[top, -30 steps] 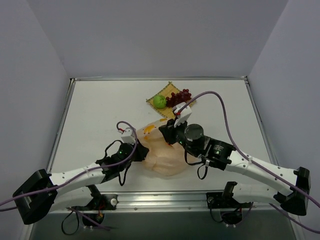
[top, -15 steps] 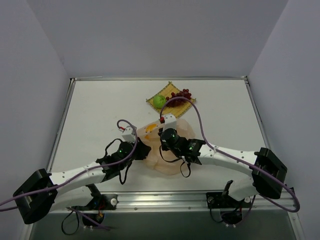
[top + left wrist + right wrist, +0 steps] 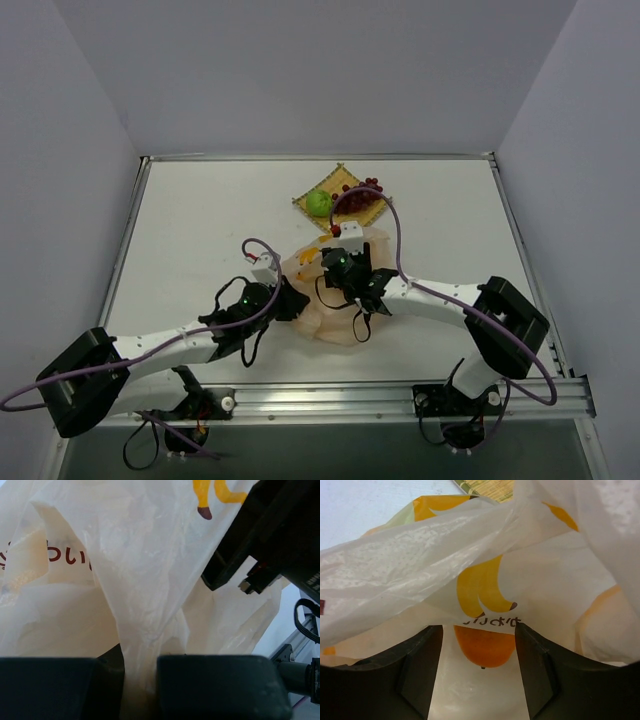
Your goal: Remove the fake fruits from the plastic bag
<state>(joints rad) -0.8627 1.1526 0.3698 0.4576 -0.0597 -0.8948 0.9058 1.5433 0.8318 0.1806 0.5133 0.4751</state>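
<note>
we see the left gripper point(image 3: 140, 666) clamped tight on a fold of the plastic bag point(image 3: 336, 326) mid-table. the right gripper point(image 3: 479, 634) has its jaws half open against the bag, gripping nothing. behind the bag, one green fruit point(image 3: 318, 203) and the grape bunch point(image 3: 358, 192) sit on a woven mat point(image 3: 340, 176).

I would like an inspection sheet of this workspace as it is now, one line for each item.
Surface: white table, woven mat at the far side.
Job's things: green fruit and grape bunch on the mat; plastic bag between the arms.
Clutter: nothing seen.
Grippers: left gripper shut on the bag; right gripper open over the bag.
Cables: purple cables along both arms.
Surroundings: plain walls.
</note>
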